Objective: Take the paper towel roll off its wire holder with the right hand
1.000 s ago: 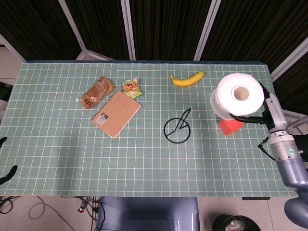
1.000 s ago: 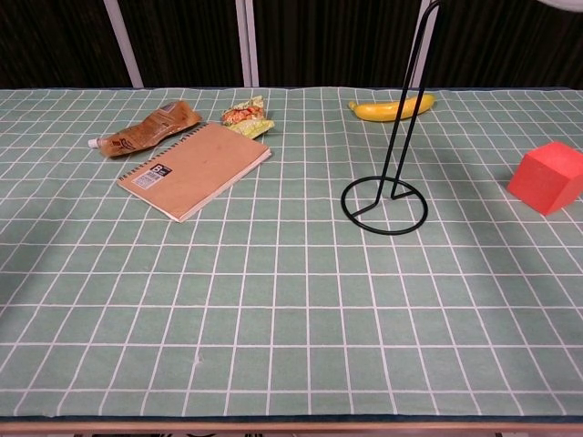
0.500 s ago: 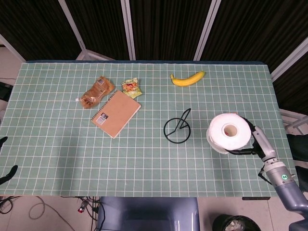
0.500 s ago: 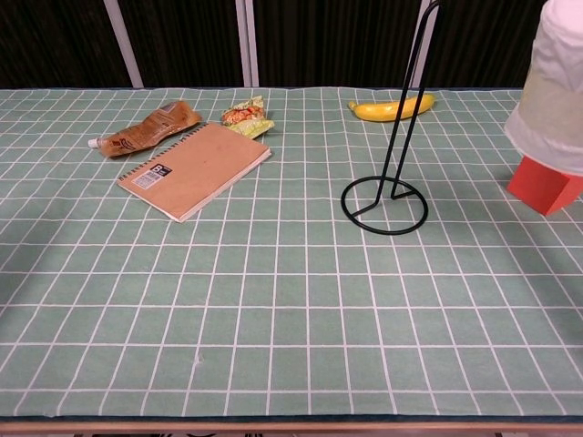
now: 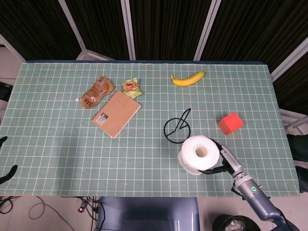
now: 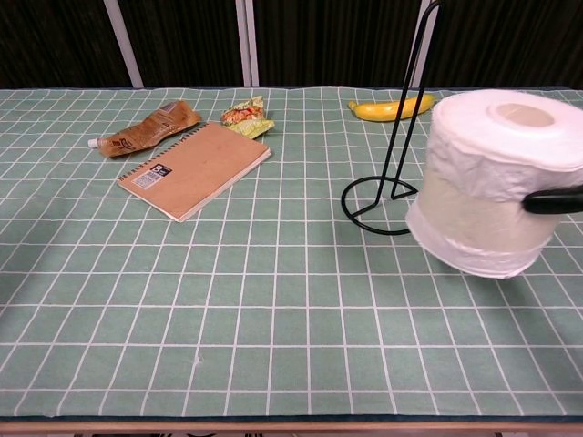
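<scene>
The green gridded table (image 5: 57,144) carried everything in view but the paper towel roll, held above it. The paper towel roll (image 5: 198,154) was off its wire holder (image 5: 177,129), upright with its core opening facing up, just in front of the holder's ring base and close to the table's near edge; in the chest view the roll (image 6: 492,182) filled the right side, overlapping the holder's ring base. The right hand (image 5: 225,162) gripped the roll from its right side, dark fingers (image 6: 553,200) wrapped around its wall. The left hand did not show clearly in either view. Further back lay a brown spiral notebook (image 5: 116,113) with a small label whose writing was too small to read, a brown pouch (image 5: 96,92), a yellow banana (image 5: 187,79), a red block (image 5: 231,123) and a small green snack packet (image 5: 131,87).
</scene>
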You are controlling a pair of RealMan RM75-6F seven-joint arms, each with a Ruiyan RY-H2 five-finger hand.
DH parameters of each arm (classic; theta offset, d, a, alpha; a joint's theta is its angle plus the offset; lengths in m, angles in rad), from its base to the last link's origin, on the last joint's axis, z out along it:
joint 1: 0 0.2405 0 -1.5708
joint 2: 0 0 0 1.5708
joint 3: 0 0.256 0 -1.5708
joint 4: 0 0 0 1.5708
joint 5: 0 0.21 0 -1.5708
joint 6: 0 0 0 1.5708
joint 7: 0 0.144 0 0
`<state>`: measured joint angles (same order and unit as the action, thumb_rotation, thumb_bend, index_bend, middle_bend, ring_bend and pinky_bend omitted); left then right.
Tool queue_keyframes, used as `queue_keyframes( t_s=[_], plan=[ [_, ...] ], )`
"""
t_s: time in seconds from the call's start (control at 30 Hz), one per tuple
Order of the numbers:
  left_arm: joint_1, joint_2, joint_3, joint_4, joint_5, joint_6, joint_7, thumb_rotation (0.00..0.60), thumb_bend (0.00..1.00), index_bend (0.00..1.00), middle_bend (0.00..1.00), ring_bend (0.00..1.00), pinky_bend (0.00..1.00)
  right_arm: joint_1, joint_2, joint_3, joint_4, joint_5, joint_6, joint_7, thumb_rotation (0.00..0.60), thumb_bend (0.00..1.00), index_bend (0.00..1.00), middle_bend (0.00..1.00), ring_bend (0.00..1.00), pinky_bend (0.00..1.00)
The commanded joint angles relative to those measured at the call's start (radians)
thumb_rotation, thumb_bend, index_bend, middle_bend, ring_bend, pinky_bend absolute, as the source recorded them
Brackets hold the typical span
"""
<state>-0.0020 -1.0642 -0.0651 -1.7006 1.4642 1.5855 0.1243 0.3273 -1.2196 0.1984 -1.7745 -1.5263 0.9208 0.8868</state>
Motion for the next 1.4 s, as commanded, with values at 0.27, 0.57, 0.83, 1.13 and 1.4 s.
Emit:
queue_keyframes(
  t_s=[0.27, 0.57, 0.83, 1.13, 1.4],
  plan=[
    [0.000, 0.005, -0.003, 0.003, -0.005, -0.003, -0.016, 0.600, 0.22, 0.14, 0.00, 0.00, 0.03, 0.066, -0.251, 0.000, 0.124, 0.092, 0.058, -0.177, 0.600, 0.00, 0.30, 0.20, 0.27, 0.12],
    [0.002, 0.008, -0.006, 0.003, -0.008, 0.002, -0.023, 0.600, 0.22, 0.14, 0.00, 0.00, 0.03, 0.084, -0.354, -0.032, 0.196, 0.110, 0.085, -0.251, 0.600, 0.00, 0.30, 0.20, 0.25, 0.12],
    [0.000, 0.006, -0.003, 0.003, -0.005, -0.002, -0.015, 0.600, 0.22, 0.14, 0.00, 0.00, 0.03, 0.094, -0.400, -0.063, 0.210, 0.130, 0.070, -0.286, 0.600, 0.00, 0.30, 0.20, 0.21, 0.10],
    [0.000, 0.008, -0.003, 0.003, -0.005, -0.002, -0.018, 0.600, 0.22, 0.15, 0.00, 0.00, 0.03, 0.127, -0.377, -0.064, 0.172, 0.186, -0.016, -0.279, 0.600, 0.00, 0.11, 0.07, 0.03, 0.02],
    [0.001, 0.009, -0.004, 0.004, -0.008, -0.002, -0.021, 0.600, 0.22, 0.15, 0.00, 0.00, 0.03, 0.144, -0.300, -0.059, 0.148, 0.138, -0.026, -0.227, 0.600, 0.00, 0.00, 0.00, 0.00, 0.00]
  ],
)
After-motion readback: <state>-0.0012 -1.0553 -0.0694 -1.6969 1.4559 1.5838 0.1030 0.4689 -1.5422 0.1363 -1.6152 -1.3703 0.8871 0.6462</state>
